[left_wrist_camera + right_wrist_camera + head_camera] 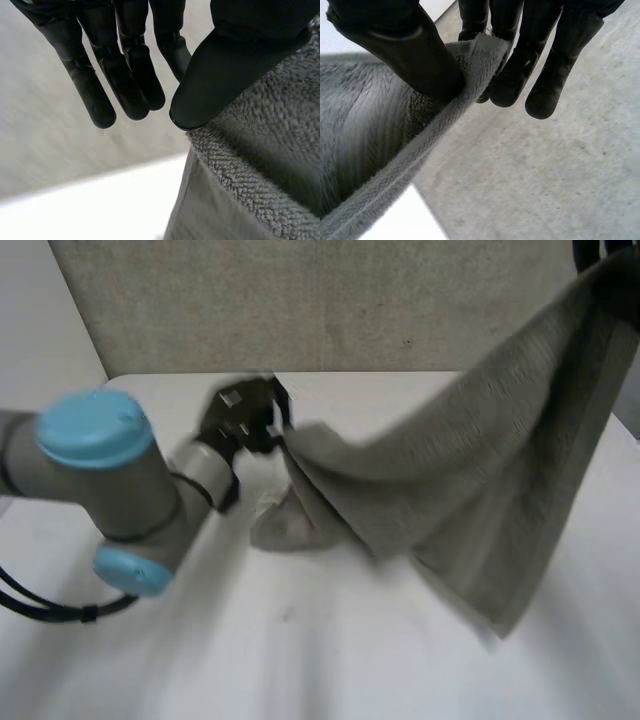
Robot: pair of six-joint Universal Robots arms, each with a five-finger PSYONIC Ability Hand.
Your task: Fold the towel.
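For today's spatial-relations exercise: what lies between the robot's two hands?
The grey towel spans the whole stretch, sloping from the raised right hand down to the lower left hand; the head view shows it.

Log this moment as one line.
towel: stretched between hands, low end touching table | left robot hand: pinches towel low | right robot hand: pinches edge high

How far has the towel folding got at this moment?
Done: the towel is picked up, the left hand pinching one end low over the table, the right hand pinching an edge raised high. In hand: it hangs stretched between them, one bunched part touching the table. Left: no fold is laid yet; it has to be laid flat and doubled over.
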